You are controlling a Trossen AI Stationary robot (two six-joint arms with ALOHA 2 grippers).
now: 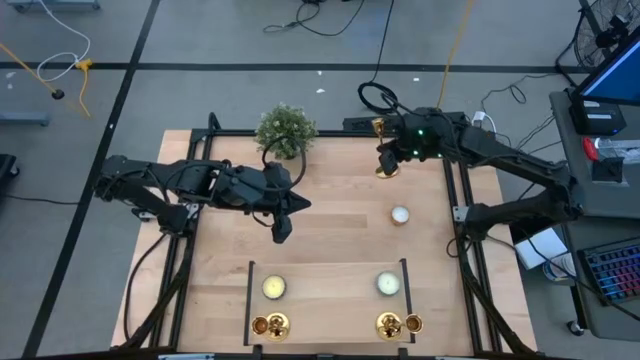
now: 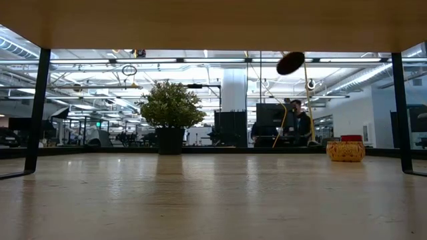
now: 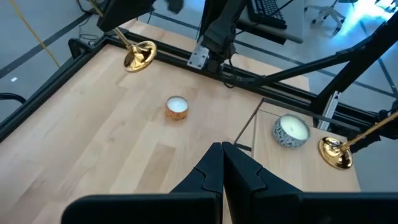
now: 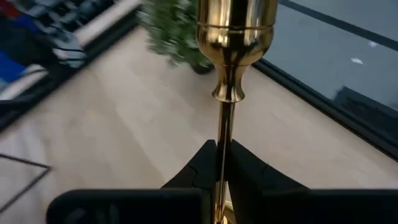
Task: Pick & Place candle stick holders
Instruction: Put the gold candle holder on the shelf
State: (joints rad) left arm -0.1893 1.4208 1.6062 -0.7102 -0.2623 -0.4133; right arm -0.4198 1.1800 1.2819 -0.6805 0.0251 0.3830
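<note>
My right gripper is at the table's far right, shut on a shiny gold candle stick holder that it has in the air. The holder's cup shows large in the right wrist view, and its round base shows in the left wrist view. Two more gold holders rest at the near edge of a board; both stand upright. My left gripper hangs shut and holds nothing over the table's middle left. My right gripper pinches the holder's slim stem between its two fingers, below the cup. The fingers slant down from the table's right side and lie across the stem. The holder is tilted and clear of the table, with its base in the air.
A bushy potted plant stands at the far edge, left of the right gripper. A small candle sits on the wood at the right. Two more candles sit on the black-framed board near the front.
</note>
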